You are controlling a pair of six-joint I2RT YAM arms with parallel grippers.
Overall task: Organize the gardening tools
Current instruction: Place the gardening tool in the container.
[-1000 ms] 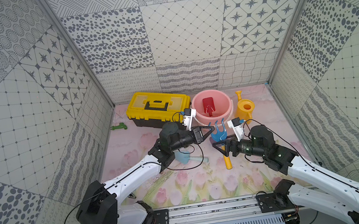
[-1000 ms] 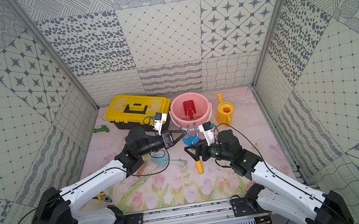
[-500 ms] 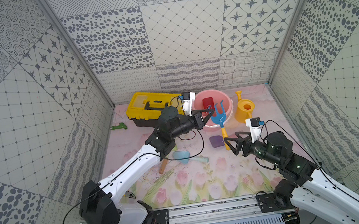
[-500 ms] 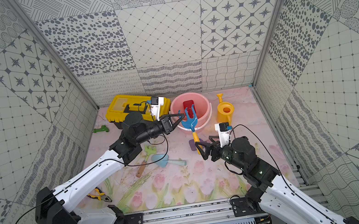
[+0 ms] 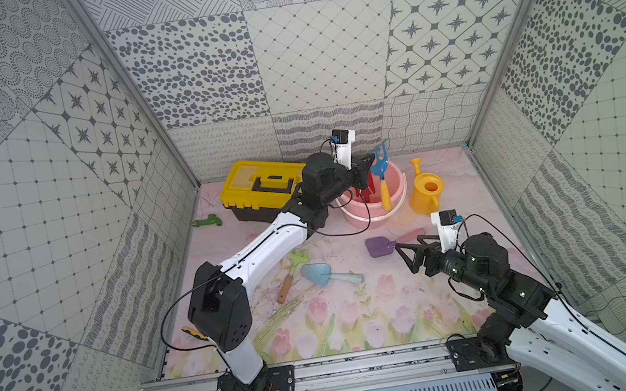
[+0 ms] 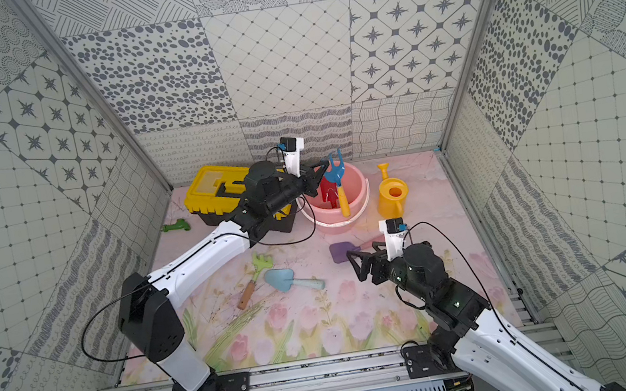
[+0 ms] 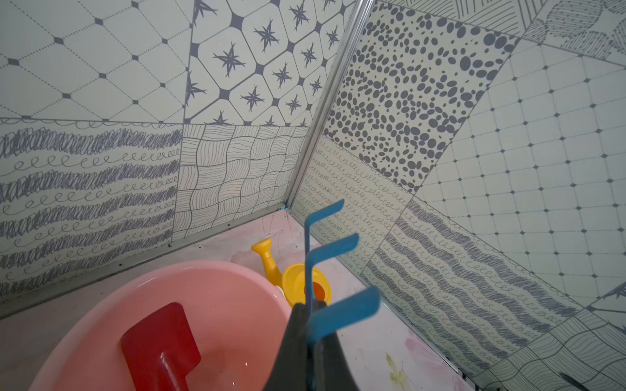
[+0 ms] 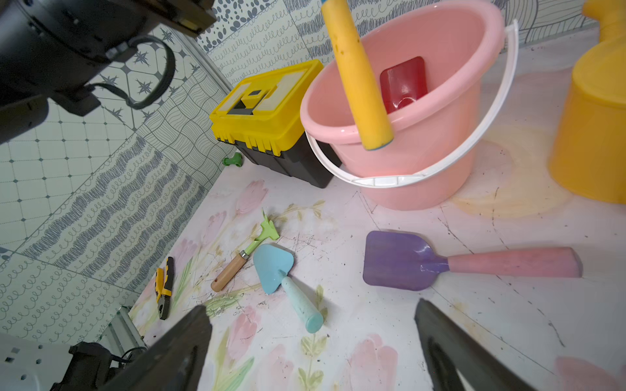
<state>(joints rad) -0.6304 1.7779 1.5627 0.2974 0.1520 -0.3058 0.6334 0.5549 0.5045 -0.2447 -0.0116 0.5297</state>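
Above the pink bucket (image 5: 373,217), the left gripper (image 5: 370,165) clamps the blue fork (image 5: 380,161), prongs up. In front of the bucket lies the purple scoop (image 5: 378,246), well below the right gripper (image 5: 405,259), whose jaws stand wide apart.

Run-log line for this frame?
left end effector: shut on blue fork over pink bucket | right end effector: open, empty | in pink bucket: red spade | on mat: purple scoop, green rake, light-blue trowel

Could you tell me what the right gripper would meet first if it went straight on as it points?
Most likely the pink bucket or the yellow toolbox beside it. The open right gripper is held high, so it would pass well above the purple scoop.
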